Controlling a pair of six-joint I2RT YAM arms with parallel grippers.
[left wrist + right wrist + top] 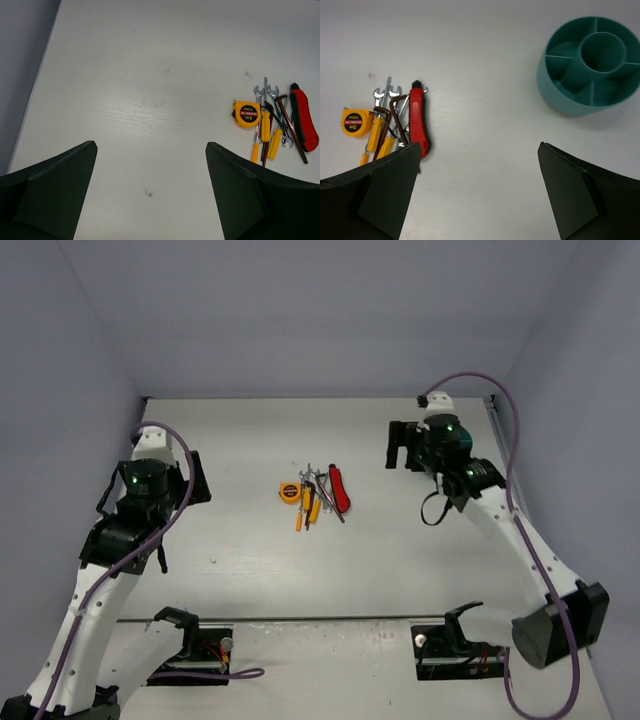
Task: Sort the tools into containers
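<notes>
Small hand tools (315,495) lie bunched mid-tabletop (250,570): red-handled tool (418,120), orange-handled screwdrivers (375,131), silver wrenches (388,93), dark L-shaped hex key (397,107), and the round yellow-orange tape measure (354,122) just beside them. The round teal plastic cup with inner dividers (590,65) stands well apart on my right. My left tool (150,150) and right tool (479,147) both gape wide, gripping nothing.

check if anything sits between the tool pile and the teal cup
Nothing visible does. In the right wrist view, only bare table lies between the red-handled tool, the nearest one, and the teal cup.
</notes>
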